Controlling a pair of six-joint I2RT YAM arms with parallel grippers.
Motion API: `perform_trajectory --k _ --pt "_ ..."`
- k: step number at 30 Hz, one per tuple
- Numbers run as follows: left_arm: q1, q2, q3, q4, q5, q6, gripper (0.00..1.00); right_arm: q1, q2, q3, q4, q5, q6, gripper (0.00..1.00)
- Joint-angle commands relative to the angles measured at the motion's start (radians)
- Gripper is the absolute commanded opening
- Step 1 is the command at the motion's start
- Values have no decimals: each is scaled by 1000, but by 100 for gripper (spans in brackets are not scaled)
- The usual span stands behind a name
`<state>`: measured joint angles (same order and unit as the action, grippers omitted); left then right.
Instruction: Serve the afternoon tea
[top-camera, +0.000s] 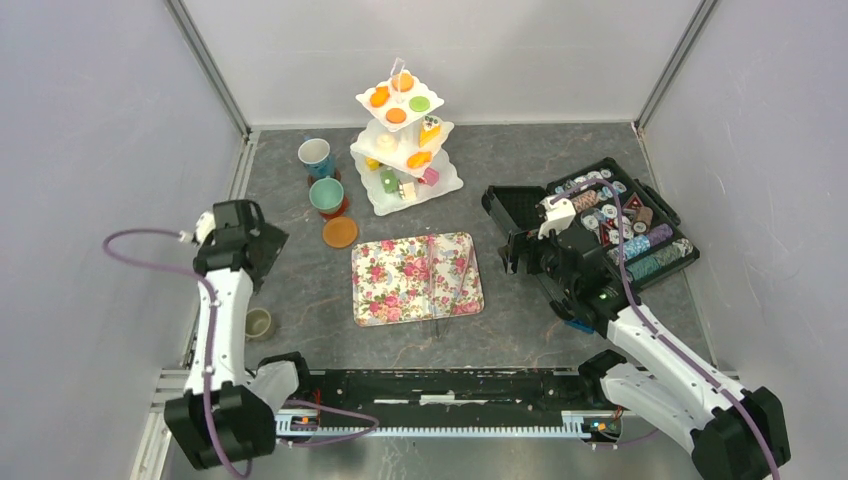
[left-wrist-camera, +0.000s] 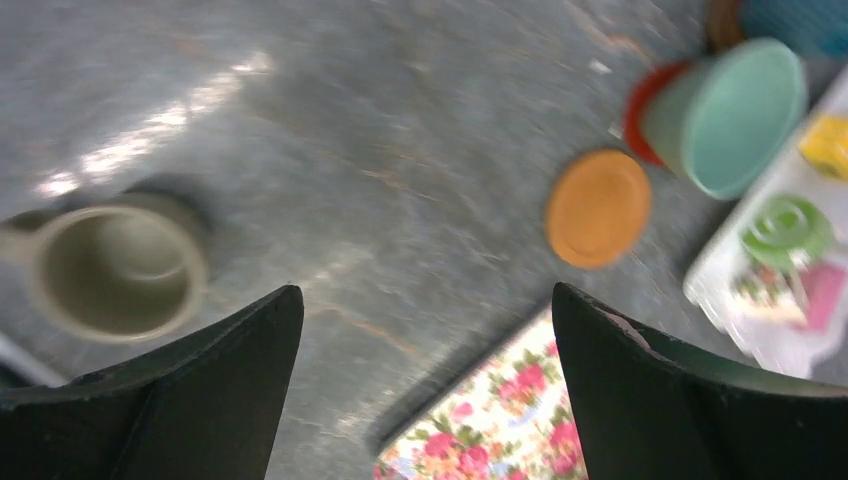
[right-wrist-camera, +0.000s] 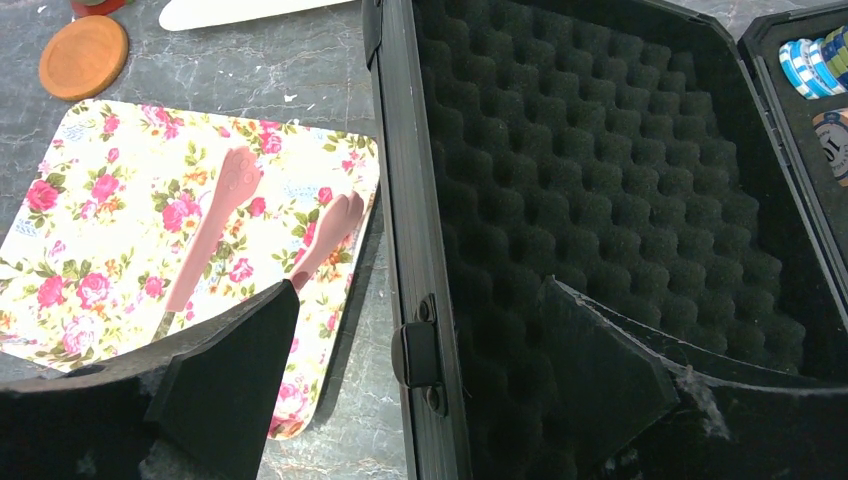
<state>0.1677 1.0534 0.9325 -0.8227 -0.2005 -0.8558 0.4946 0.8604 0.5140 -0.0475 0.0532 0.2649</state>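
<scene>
Grey table (top-camera: 300, 290): marbled top, walls on three sides.
Stand (top-camera: 385, 205): white, three tiers, upright at the back middle of the table.
Biscuits (top-camera: 380, 97): three orange ones and a green one lie on the stand's top tier.
Cakes (top-camera: 430, 130): a yellow slice and an orange piece on the middle tier; green, white and pink pieces on the bottom tier.
Blue cup (top-camera: 316, 157): upright on a brown saucer (left-wrist-camera: 722, 22), left of the stand.
Teal cup (top-camera: 327, 195): upright on a red saucer (left-wrist-camera: 645, 100), just in front of the blue cup.
Orange saucer (top-camera: 340, 232): bare, flat on the table, between the teal cup and the tray's far left corner.
Tan cup (top-camera: 259, 322): upright and alone near the left edge, well apart from the other cups.
Tray (top-camera: 400, 290): floral, flat in the middle of the table; two pink utensils (right-wrist-camera: 215, 220) lie on its right half.
Case (top-camera: 520, 215): black, open, right of the tray; patterned discs (top-camera: 630, 235) fill the far half, the foam-lined lid on the side nearest the tray.
Brick (top-camera: 578, 325): blue, small, mostly hidden beneath the right arm, in front of the case.
Left gripper (left-wrist-camera: 425, 300): fingers spread wide with nothing between them, above bare table; the tan cup to one side, the tray corner to the other.
Right gripper (right-wrist-camera: 420, 290): fingers apart, holding nothing, hanging over the lid's latched rim, foam on one side and tray on the other.
</scene>
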Motion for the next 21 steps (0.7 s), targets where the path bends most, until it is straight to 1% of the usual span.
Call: perform_trajectory --k 1,2,5,7,11,17,19,21 --pt "114 -64 -75 -124 -143 -104 100 1 26 18 -17 -30 11 98" --pt "149 -49 -84 -134 -136 -114 100 1 28 18 -15 -31 11 98" --pt "218 28 -103 -140 -52 -139 100 1 32 20 -15 -31 15 98" --pt "232 82 -100 -147 -45 -164 100 0 32 22 -16 -34 16 98" --pt "259 155 -101 -137 -84 -189 100 1 31 27 -25 -30 14 98" --pt "328 186 -171 -64 -20 -200 99 1 26 28 -34 -15 11 98" --pt "342 194 -193 -18 -16 -207 96 1 30 31 -35 -18 11 98" --pt "348 211 -199 4 -19 -211 89 1 34 33 -34 -22 12 98"
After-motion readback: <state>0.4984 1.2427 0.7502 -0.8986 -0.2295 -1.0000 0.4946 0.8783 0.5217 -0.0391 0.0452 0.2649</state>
